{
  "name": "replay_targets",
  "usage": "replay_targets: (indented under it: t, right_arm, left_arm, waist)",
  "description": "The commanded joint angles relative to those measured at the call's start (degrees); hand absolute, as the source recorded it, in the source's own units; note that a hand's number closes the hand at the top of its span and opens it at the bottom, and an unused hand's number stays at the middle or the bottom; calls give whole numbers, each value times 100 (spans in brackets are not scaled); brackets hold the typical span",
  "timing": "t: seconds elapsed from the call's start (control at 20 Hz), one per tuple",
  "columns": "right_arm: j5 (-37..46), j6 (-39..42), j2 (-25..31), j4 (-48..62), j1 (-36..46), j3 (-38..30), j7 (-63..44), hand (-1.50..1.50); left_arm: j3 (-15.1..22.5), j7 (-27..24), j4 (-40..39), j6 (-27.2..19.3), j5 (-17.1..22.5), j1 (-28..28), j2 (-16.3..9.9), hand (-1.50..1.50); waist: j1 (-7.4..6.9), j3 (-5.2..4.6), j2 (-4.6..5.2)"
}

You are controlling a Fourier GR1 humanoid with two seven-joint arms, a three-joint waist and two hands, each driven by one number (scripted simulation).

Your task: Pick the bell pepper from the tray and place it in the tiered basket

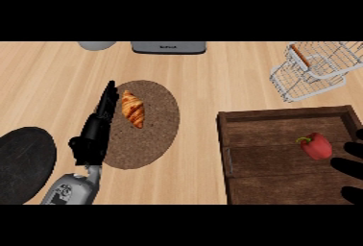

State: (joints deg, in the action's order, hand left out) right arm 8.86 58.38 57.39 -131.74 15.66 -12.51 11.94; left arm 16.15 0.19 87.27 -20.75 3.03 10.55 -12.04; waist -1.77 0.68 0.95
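A: Where does the bell pepper (316, 145) sit?

B: On the dark wooden tray (284, 185), toward its right end, stem pointing left. It lies free on the boards, so the pick has not happened yet.

A: And the right hand (348, 166)?

B: Only dark fingertips show at the right edge, just beside the pepper. I cannot tell whether the fingers are spread or curled; they appear not to be round the pepper. My guess is the hand is lining up for the grasp.

A: Why is the left hand (99, 127) over there?

B: It lies with fingers straight along the left rim of the round woven mat (159, 103), beside the croissant (132, 109), holding nothing. It looks parked, out of the way.

A: The goal?

B: The white wire tiered basket (312, 69) stands on the bench (212, 77), far right, just beyond the tray, so the carry should be short: lift, then go away and slightly left.
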Motion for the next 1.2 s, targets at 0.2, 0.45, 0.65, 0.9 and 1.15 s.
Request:
replay_targets:
  t: [0.2,0.45,0.65,0.9,1.15]
  right_arm:
    - [1428,-468,562,258,-494,376,1749,-150]
    - [2309,-1782,919,470,-740,971,2766,-150]
    - [3293,-3353,980,1244,-1360,1225,3813,-150]
    - [4192,-5117,643,3066,-1600,1571,4632,-150]
    - [4378,-5250,291,4095,-855,1748,5045,-150]
  left_arm:
    - [-43,0,137,50,9,-164,-78,0]
    - [-114,-26,52,114,53,-16,-58,0]
    - [-74,15,-47,-26,-87,-60,28,0]
    - [2,178,326,61,-151,-195,-40,0]
    - [-249,-355,-292,248,-90,-210,131,0]
  waist:
    - [-7,1,-26]
    - [-44,-13,-6]
    - [131,-26,-43]
    - [45,-50,-57]
    - [103,-67,-68]
